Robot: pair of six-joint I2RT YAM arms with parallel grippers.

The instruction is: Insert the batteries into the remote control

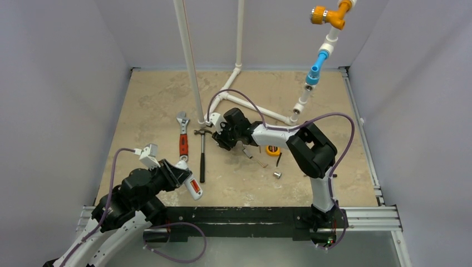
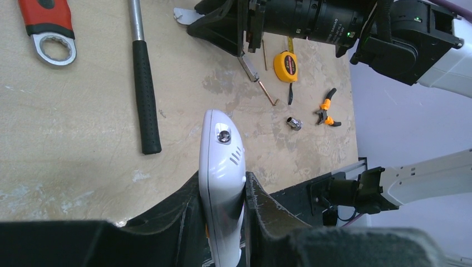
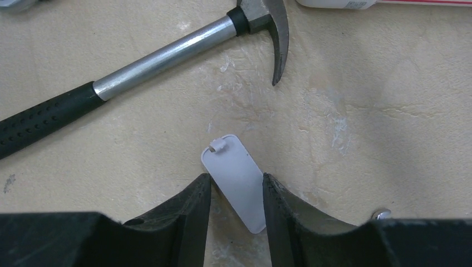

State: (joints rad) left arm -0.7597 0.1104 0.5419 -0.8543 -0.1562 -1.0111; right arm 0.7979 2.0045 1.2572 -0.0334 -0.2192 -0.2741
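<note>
Across the sandy bench (image 1: 139, 111) tools lie scattered. The largest near the work is a claw hammer (image 3: 139, 67) with a steel shaft and black grip.

Toward the front-left corner the remote control (image 1: 192, 186) is held clear of the bench. The left jaws are clamped across its narrow sides, and its rounded end sticks out past the fingertips. It looks like a light, hollow plastic shell. That should be stiff enough for a side pinch, but it is smooth and glossy, so it could swivel in the grip if pushed at the free end. Any pressing is best done close to where it is held.

Just beside the hammer's claw, a small white battery cover (image 3: 236, 183) lies flat on the bench. The right jaws stand partly open astride it, one finger along each long edge. The right finger seems to touch the cover, while a sliver of bench shows on the other side, so it does not look gripped. The cover is thin and probably springy, with a small latch tab at its far end that could snap. It offers little to catch except its long edges.

As for the batteries (image 1: 195, 185), an orange-red patch on the remote's upturned face suggests at least one sits in the recess. It is too small to count them. They are smooth and round and would roll, so one is best pinched across the barrel.
</note>
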